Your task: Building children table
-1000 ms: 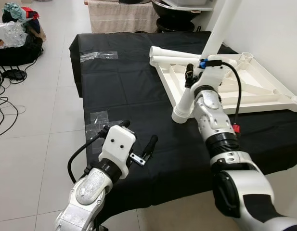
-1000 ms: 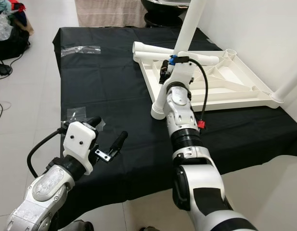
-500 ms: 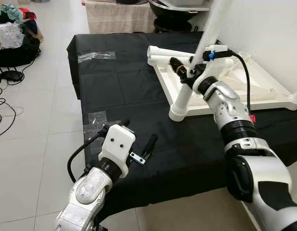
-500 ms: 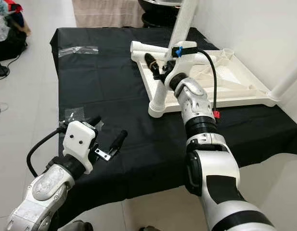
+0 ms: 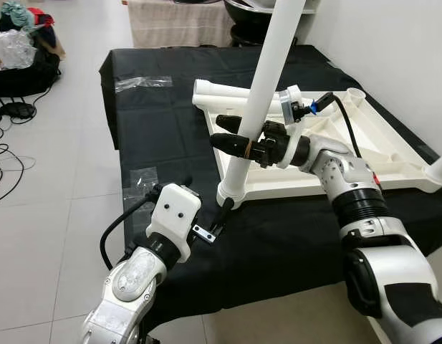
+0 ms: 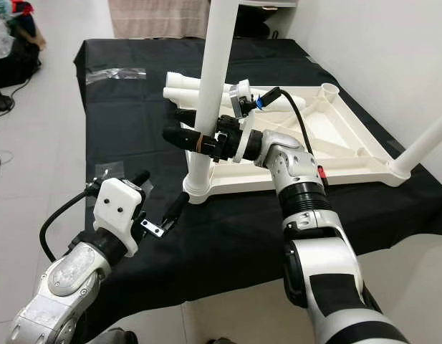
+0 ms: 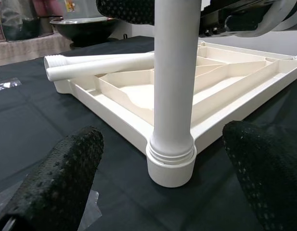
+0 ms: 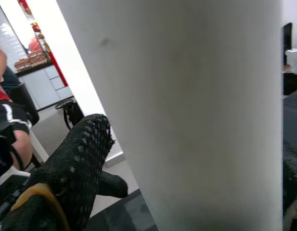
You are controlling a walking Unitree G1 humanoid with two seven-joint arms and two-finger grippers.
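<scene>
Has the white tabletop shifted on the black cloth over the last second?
Yes. The white tabletop has slid toward the robot's left across the black cloth, closing on the tape patch, with the right end effector around its leg.

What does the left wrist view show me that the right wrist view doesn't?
Left wrist view: the foot of the upright leg seated in the corner socket of the upturned tabletop, two loose legs lying on its far edge, and the black cloth. The left gripper is open, its fingers wide of the leg, touching nothing.

Right wrist view: the leg's bare shaft up close, one finger of the right gripper beside it, and a person in the background.

Both show that same upright leg.
</scene>
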